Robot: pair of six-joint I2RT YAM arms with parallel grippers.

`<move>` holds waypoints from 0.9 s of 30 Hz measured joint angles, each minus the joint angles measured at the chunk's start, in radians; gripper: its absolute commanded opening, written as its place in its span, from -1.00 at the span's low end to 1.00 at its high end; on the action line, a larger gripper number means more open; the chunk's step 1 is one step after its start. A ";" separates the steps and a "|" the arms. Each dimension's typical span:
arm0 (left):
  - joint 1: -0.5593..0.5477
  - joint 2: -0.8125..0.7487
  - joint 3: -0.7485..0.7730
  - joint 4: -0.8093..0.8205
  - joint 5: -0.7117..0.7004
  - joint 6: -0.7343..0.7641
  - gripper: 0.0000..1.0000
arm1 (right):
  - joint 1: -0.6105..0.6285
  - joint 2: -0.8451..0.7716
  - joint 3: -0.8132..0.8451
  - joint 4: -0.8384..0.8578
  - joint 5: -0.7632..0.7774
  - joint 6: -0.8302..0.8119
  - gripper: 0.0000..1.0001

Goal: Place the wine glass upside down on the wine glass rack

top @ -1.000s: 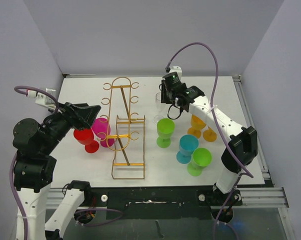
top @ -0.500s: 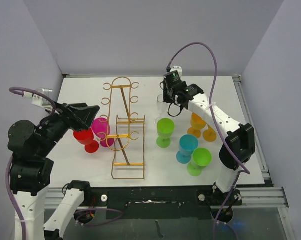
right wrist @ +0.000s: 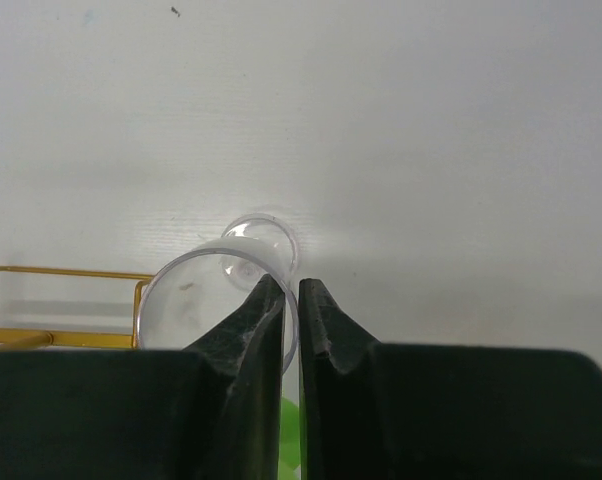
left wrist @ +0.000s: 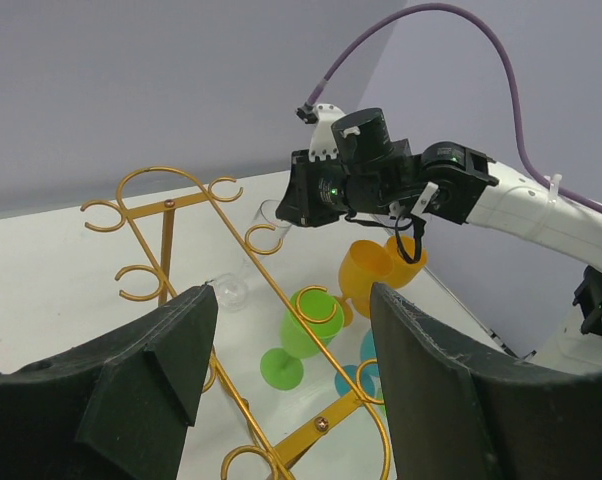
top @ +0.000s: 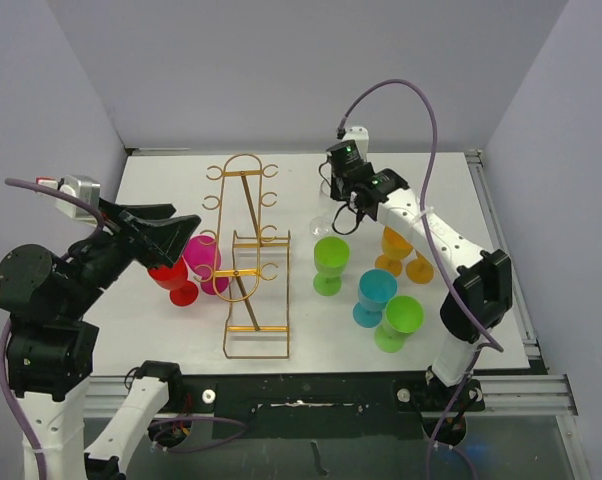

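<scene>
Closest to the front, right of the wine glass rack (top: 256,300), a green glass (top: 402,317) and a blue glass (top: 375,293) stand just beside each other. The rack is a gold wire frame with a rectangular foot and ring hooks down both sides, and nothing hangs on it.

On the rack's left side, the left gripper (top: 179,220) hangs in the air with its fingers spread wide and nothing between them. Under it, a red glass (top: 171,276) and a pink glass (top: 203,262) stand close against the rack's left edge.

To the right of the rack's middle stands another green glass (top: 330,260). Further right are two orange glasses (top: 397,248).

Further back, to the right of the rack's upper hooks and clear of them, is the clear wine glass (top: 320,218). It leans over, its foot lower and nearer the front than its bowl. The right gripper (right wrist: 291,318) has its fingers pressed almost together on the wall of the bowl at the rim, one inside and one outside. I cannot tell if the foot touches the table (top: 181,180).
</scene>
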 measured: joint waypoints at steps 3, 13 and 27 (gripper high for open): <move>0.000 0.006 0.006 0.008 0.019 -0.008 0.19 | 0.000 -0.060 -0.045 0.038 0.030 -0.009 -1.00; 0.000 0.122 0.010 0.167 0.109 -0.179 0.20 | 0.000 -0.456 -0.264 0.288 0.054 -0.023 -1.00; -0.053 0.345 -0.006 0.688 0.178 -0.647 0.20 | 0.006 -0.798 -0.468 0.661 -0.066 -0.007 -1.00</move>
